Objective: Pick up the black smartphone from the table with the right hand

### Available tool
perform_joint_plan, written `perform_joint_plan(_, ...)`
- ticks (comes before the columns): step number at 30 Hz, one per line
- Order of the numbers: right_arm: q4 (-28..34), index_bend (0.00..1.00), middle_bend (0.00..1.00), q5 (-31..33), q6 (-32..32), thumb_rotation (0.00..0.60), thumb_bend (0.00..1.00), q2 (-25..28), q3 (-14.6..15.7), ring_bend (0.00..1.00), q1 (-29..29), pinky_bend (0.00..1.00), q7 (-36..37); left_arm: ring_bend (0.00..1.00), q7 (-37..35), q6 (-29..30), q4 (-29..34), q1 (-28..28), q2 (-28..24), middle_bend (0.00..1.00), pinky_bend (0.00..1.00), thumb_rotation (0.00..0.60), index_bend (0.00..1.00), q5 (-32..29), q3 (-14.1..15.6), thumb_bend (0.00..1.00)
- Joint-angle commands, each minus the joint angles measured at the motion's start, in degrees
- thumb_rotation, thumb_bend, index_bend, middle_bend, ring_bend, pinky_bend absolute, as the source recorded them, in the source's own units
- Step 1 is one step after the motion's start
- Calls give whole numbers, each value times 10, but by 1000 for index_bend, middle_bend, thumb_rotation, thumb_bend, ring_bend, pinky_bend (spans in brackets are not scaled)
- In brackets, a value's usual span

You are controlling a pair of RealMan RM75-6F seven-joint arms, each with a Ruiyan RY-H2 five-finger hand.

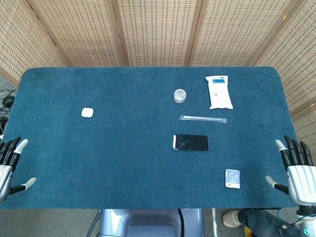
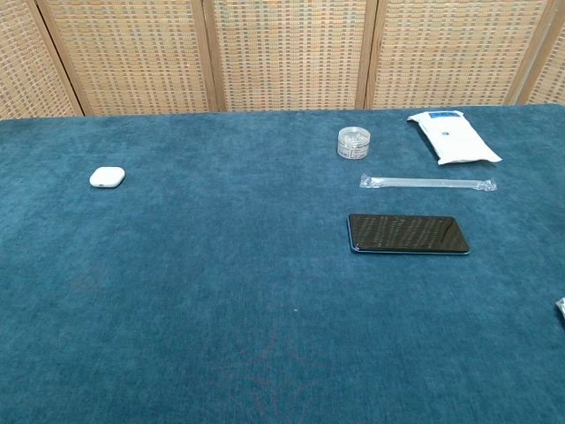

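1. Black smartphone (image 1: 190, 142) lies flat, screen up, on the blue surface (image 1: 123, 158), right of centre. Nothing touches it.
2. Its long axis runs side to side, parallel to the near edge of the surface.
3. Right hand (image 1: 297, 170) sits at the near right corner, fingers apart and pointing up, holding nothing. The smartphone lies to its left and a little farther in.
4. Left hand (image 1: 9, 165) is at the opposite near corner, fingers likewise apart and empty, well apart from the smartphone. The right is clearly the nearer one.
5. Beyond the smartphone: a wrapped straw (image 1: 203, 119), lying parallel to it. Between smartphone and right hand, nearer the edge: a small card packet (image 1: 232, 178).
6. Judgement: the reach goes inward and leftward, passing behind the packet.
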State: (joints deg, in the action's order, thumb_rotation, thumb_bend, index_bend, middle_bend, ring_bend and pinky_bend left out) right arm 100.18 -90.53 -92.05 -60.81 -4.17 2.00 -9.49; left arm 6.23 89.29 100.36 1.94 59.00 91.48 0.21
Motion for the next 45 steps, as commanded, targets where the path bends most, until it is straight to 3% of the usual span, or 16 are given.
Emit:
perform_joint_plan(1, 0, 5, 0, 0, 2, 600, 0, 0, 0, 0, 0, 0, 0, 0, 0, 0, 0, 0, 0, 0, 0, 600, 0, 0, 0, 0)
perform_joint_plan(8, 3, 5, 0, 8, 33, 600, 0, -6, -10, 0, 23, 0, 3, 0, 8, 1, -1, 2, 3, 0, 0, 600, 0, -9, -9, 0)
perform_joint_plan(11, 19, 35, 0, 13, 91, 600, 0, -3, -22, 0, 63, 0, 6, 0, 14, -7, -1, 6, 6, 0, 0, 600, 0, -15, -11, 0)
perform_joint_plan(15, 34, 186, 0, 21, 175, 600, 0, -10, -51, 0, 134, 0, -6, 0, 24, -19, -3, 14, 12, 0, 0, 600, 0, -27, -16, 0)
perform_joint_plan(21, 17, 211, 0, 70, 296, 600, 1, -66, -87, 0, 232, 0, -36, 0, 34, -36, -5, 22, 18, 0, 0, 600, 0, -50, -25, 0)
perform_joint_plan(24, -7, 211, 0, 169, 371, 600, 2, -123, -113, 0, 291, 0, -98, 0, 36, -44, -4, 25, 19, 0, 0, 600, 0, -63, -29, 0)
perform_joint_plan(30, -51, 211, 0, 346, 413, 600, 2, -219, -128, 0, 361, 0, -201, 0, 30, -59, -7, 31, 17, 0, 0, 600, 0, -83, -33, 0)
perform_joint_plan(38, -109, 211, 0, 546, 388, 600, 2, -302, -129, 0, 434, 0, -311, 0, 19, -71, -11, 36, 13, 0, 0, 600, 0, -98, -38, 0)
perform_joint_plan(45, -153, 228, 0, 622, 372, 600, 2, -347, -124, 0, 463, 0, -335, 0, 18, -82, -13, 41, 13, 0, 0, 600, 0, -105, -39, 0)
